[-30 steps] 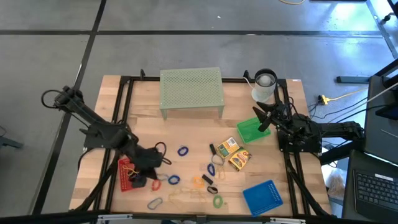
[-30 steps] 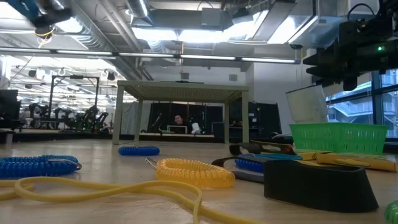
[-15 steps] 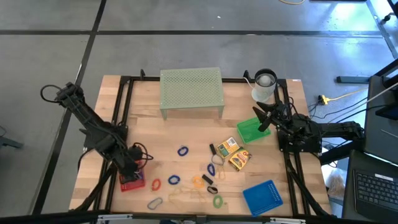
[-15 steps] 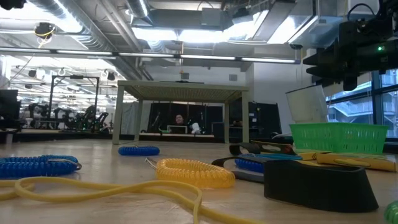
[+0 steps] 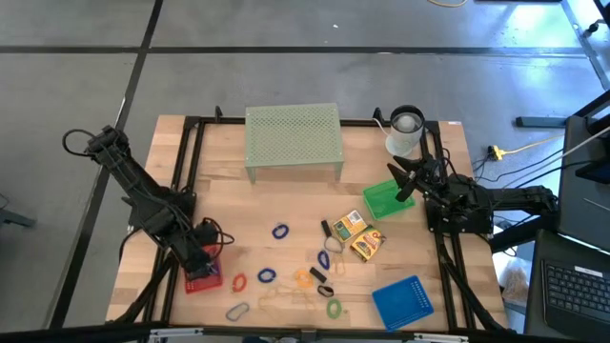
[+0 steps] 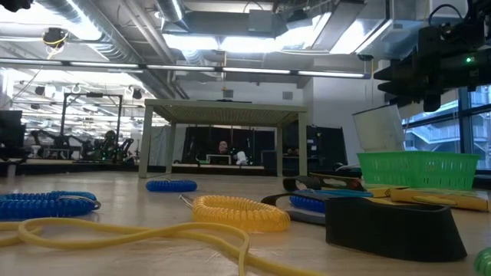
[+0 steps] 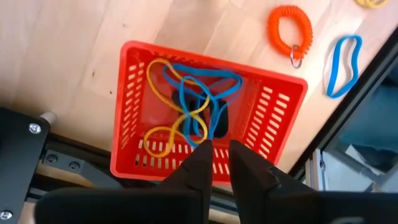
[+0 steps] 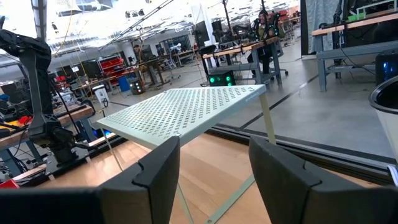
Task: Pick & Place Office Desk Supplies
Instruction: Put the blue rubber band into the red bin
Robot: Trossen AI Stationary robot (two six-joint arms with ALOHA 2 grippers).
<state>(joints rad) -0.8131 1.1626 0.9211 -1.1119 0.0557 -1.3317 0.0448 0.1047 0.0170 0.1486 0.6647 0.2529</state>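
Note:
The supplies lie loose on the near half of the table: blue rings point(image 5: 279, 231), a red ring point(image 5: 238, 282), an orange ring point(image 5: 303, 277), a green ring point(image 5: 334, 308), black clips point(image 5: 325, 229) and two yellow boxes point(image 5: 349, 226). My left gripper point(image 5: 202, 259) point(image 7: 221, 149) hangs over the red tray point(image 5: 204, 279) point(image 7: 273, 102). Its fingers are almost together and nothing shows between them. Yellow and blue bands point(image 7: 186, 102) and a black clip point(image 7: 217, 118) lie in that tray. My right gripper point(image 5: 405, 181) point(image 8: 214, 168) waits open above the green tray point(image 5: 386, 198).
The pale green mesh riser point(image 5: 293, 138) stands at the far middle, with a white cup point(image 5: 405, 131) at the far right. A blue tray point(image 5: 401, 302) sits near right. A coiled red ring point(image 7: 290, 28) and a blue band point(image 7: 344, 65) lie beside the red tray. Black frame rails run along both table sides.
My left gripper has swung left and slightly toward the far side and now hangs over the red tray. It is still moving slowly there. The right arm has kept still.

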